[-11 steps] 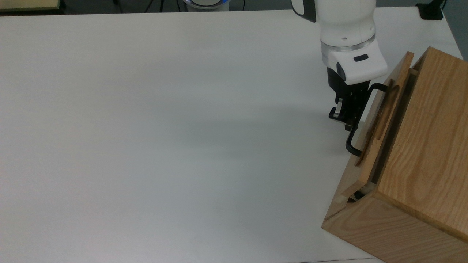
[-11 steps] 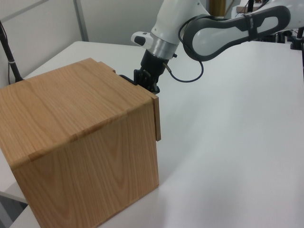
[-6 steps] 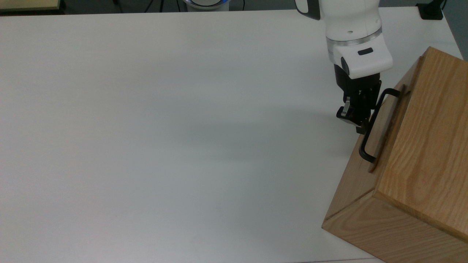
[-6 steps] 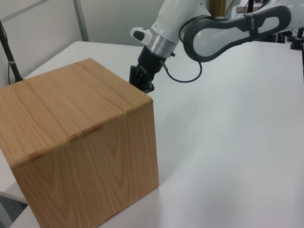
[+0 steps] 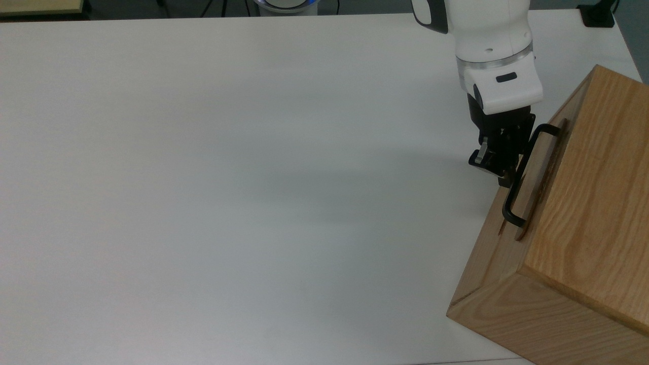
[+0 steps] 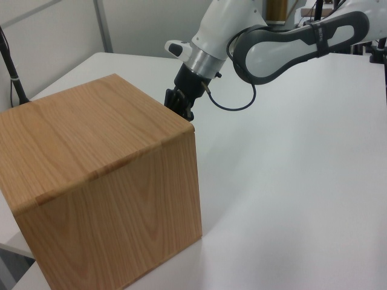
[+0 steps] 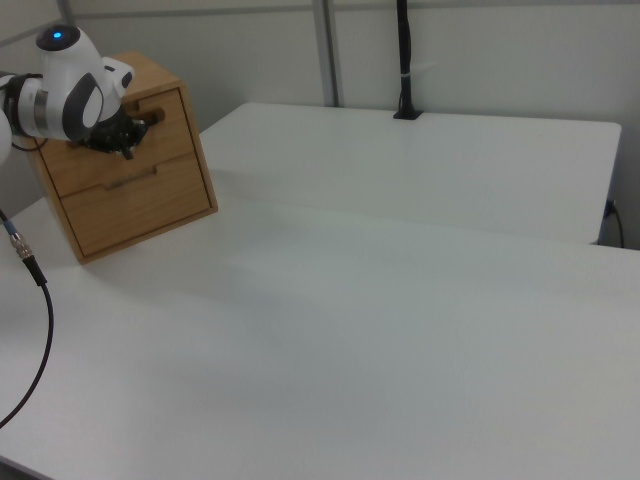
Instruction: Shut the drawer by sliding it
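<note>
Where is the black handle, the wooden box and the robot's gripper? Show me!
black handle (image 5: 522, 175): top view, middle of the bar.
wooden box (image 6: 91, 139): left view, its top face.
gripper (image 5: 499, 165): top view, between the fingertips, beside the handle.

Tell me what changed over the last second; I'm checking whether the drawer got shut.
The light wooden drawer with the black bar handle slid into the oak-grain cabinet box and now sits flush. The claw followed it toward the top view's right. The cabinet box stayed put.
</note>
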